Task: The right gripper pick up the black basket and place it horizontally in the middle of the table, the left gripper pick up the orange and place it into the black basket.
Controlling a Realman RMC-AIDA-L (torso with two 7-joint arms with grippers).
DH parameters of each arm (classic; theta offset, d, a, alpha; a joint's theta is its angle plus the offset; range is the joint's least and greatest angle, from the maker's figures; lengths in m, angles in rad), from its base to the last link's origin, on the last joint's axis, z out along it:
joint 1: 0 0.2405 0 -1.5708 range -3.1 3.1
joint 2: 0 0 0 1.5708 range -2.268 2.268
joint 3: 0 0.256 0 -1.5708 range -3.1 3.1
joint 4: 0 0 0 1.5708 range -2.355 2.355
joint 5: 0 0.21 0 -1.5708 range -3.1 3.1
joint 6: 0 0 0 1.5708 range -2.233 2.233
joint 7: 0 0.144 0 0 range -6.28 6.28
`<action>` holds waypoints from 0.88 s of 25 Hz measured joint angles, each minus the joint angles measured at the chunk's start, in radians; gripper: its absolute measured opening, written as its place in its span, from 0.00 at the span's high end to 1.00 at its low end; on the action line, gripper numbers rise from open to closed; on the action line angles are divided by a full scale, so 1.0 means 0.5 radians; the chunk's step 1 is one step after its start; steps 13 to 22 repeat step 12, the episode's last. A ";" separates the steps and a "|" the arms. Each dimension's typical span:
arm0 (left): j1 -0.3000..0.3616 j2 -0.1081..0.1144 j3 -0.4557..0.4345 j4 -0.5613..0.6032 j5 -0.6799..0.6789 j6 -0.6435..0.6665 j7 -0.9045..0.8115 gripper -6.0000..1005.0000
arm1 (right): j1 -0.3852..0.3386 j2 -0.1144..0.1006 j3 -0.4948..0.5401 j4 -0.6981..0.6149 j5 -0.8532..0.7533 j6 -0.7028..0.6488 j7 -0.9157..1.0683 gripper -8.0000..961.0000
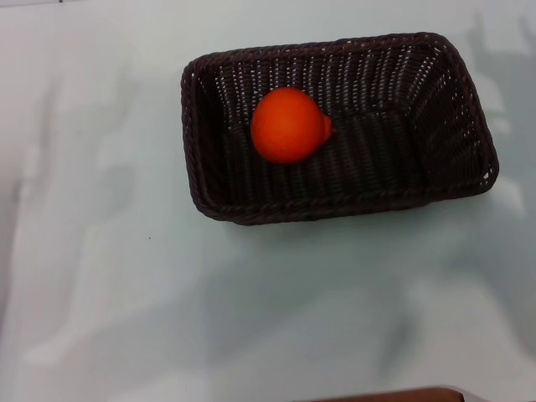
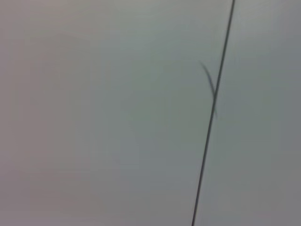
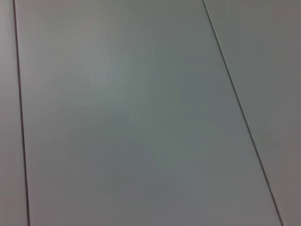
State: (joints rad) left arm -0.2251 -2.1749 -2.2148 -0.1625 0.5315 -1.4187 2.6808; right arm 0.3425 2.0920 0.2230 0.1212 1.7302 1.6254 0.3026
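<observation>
Head view shows neither end effector, so whether they are open or closed cannot be told; orange lies inside basket on counter.

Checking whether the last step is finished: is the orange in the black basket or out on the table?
In. The orange rests on the woven floor of the black basket, toward its left end.

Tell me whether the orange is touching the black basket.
Touching. The head view shows the orange resting on the woven floor of the black basket, left of its middle, with no gripper in view.
</observation>
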 joint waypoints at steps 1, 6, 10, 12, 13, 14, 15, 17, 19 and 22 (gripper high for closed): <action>-0.001 -0.001 -0.003 0.019 -0.001 -0.021 0.027 0.14 | 0.006 -0.001 0.003 -0.027 -0.003 -0.017 0.001 0.28; -0.029 0.000 -0.026 0.124 -0.003 -0.007 0.233 0.14 | 0.047 0.003 0.000 -0.093 -0.009 -0.163 -0.009 0.28; -0.021 -0.001 -0.024 0.130 -0.003 -0.044 0.236 0.14 | 0.043 0.012 0.007 -0.081 -0.009 -0.167 -0.011 0.28; -0.012 -0.001 -0.027 0.128 -0.004 -0.066 0.244 0.14 | 0.041 0.013 0.008 -0.069 -0.009 -0.151 -0.008 0.28; -0.012 -0.001 -0.027 0.128 -0.004 -0.066 0.244 0.14 | 0.041 0.013 0.008 -0.069 -0.009 -0.151 -0.008 0.28; -0.012 -0.001 -0.027 0.128 -0.004 -0.066 0.244 0.14 | 0.041 0.013 0.008 -0.069 -0.009 -0.151 -0.008 0.28; -0.012 -0.001 -0.027 0.128 -0.004 -0.066 0.244 0.14 | 0.041 0.013 0.008 -0.069 -0.009 -0.151 -0.008 0.28; -0.012 -0.001 -0.027 0.128 -0.004 -0.066 0.244 0.14 | 0.041 0.013 0.008 -0.069 -0.009 -0.151 -0.008 0.28; -0.012 -0.001 -0.027 0.128 -0.004 -0.066 0.244 0.14 | 0.041 0.013 0.008 -0.069 -0.009 -0.151 -0.008 0.28; -0.012 -0.001 -0.027 0.128 -0.004 -0.066 0.244 0.14 | 0.041 0.013 0.008 -0.069 -0.009 -0.151 -0.008 0.28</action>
